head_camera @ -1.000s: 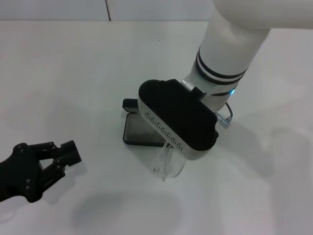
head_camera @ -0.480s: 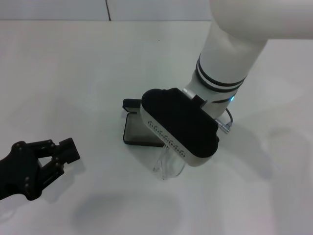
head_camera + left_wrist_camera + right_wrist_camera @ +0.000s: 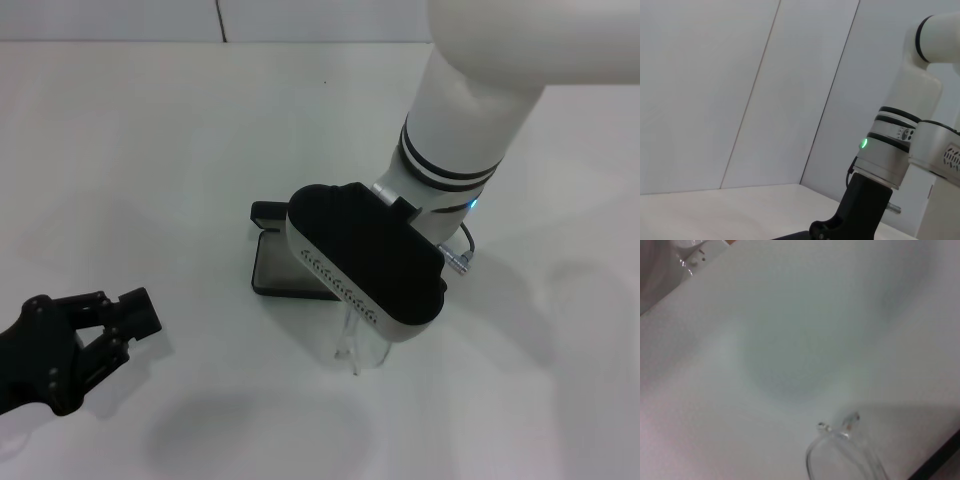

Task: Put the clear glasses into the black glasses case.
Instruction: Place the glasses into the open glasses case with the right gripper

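The black glasses case [image 3: 278,268] lies open in the middle of the table, grey inside up, its lid [image 3: 266,212] at the far end. My right gripper [image 3: 362,318] hangs over the case's near right corner, and its wrist housing hides most of the case. The clear glasses [image 3: 360,350] stick out from under it towards the table's near side, held on end. Their clear arm tips [image 3: 840,427] show in the right wrist view above the white table. My left gripper [image 3: 138,310] rests at the near left, shut and holding nothing.
The white table [image 3: 150,130] stretches all round the case. A cable plug [image 3: 458,252] juts from the right wrist. The left wrist view shows the right arm [image 3: 890,150] against a pale wall. A dark edge [image 3: 940,460] crosses the right wrist view's corner.
The right gripper has come down slightly, and the glasses now stick out farther right. The left gripper has stayed where it was.
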Robot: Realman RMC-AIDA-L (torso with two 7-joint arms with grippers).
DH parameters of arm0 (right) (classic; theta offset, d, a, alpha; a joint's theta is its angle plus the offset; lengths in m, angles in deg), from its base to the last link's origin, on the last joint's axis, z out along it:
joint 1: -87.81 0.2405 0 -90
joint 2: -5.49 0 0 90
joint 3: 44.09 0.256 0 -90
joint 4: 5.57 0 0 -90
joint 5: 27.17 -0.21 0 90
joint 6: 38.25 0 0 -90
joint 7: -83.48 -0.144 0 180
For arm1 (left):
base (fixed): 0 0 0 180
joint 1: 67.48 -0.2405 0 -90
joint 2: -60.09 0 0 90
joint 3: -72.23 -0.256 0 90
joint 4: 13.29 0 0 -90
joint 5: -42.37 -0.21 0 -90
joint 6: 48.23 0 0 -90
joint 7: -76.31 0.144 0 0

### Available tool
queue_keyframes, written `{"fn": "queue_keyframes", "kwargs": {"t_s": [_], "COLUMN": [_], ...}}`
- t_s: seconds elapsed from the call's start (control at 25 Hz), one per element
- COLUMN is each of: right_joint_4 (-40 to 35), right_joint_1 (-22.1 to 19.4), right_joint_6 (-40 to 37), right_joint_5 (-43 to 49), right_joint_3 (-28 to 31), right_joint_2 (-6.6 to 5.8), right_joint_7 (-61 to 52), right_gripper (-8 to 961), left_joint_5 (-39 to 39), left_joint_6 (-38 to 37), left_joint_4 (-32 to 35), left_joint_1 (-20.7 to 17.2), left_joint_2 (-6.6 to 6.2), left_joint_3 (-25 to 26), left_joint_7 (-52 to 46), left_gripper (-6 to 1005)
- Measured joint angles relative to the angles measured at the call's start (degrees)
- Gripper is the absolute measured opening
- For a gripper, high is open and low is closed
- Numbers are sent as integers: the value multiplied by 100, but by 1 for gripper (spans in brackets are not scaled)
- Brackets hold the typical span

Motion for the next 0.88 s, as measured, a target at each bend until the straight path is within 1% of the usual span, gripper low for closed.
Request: {"fn": "queue_keyframes", "kwargs": {"t_s": [0.28,0.8,0.88], "right_joint_4": [0,-72,-95], "right_joint_1": [-33,-47,-48], "right_joint_6": [19,47,31], "right_joint_5": [0,38,55], "right_joint_3": [-2,-2,-1], "right_joint_2": [0,0,0], "right_joint_7": [-27,-181,-200], "right_gripper": [201,128,103], "left_joint_5": [-3,-13,-9], "left_joint_6": [0,0,0], "left_joint_4": [0,0,1], "left_joint_1": [-10,-45,-61], "left_joint_2": [5,15,17], "left_joint_3": [0,0,0], "left_joint_7": [3,15,19], "left_gripper": [198,198,197]}}
